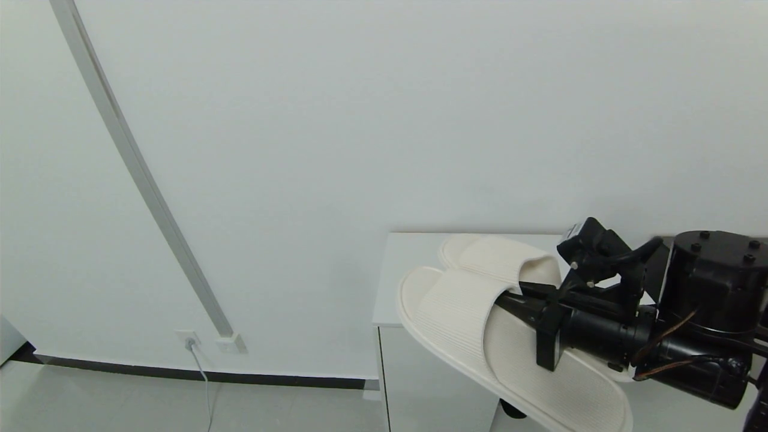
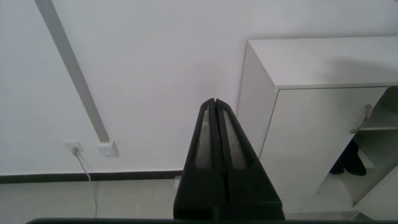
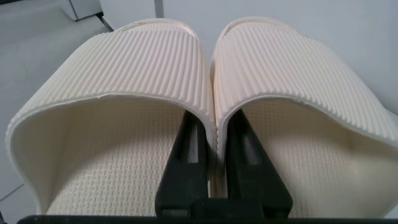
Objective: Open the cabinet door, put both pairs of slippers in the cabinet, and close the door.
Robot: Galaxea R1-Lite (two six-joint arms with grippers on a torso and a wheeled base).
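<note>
Head view, lower right: right gripper [image 1: 522, 298] holds pair of white slippers [image 1: 474, 312] before cabinet [image 1: 414, 264], one finger inside each, pinching inner walls together so both lift as one. Left wrist view: left gripper [image 2: 216, 111] closed, empty; cabinet door [image 2: 311, 137] looks open, ready for loading.

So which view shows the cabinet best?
Left wrist view: it shows the cabinet with its top, side, a front panel with handle, and the open inside with a shelf and dark shoes. The head view gives its top and left front edge; the slippers hide much of the rest.
</note>
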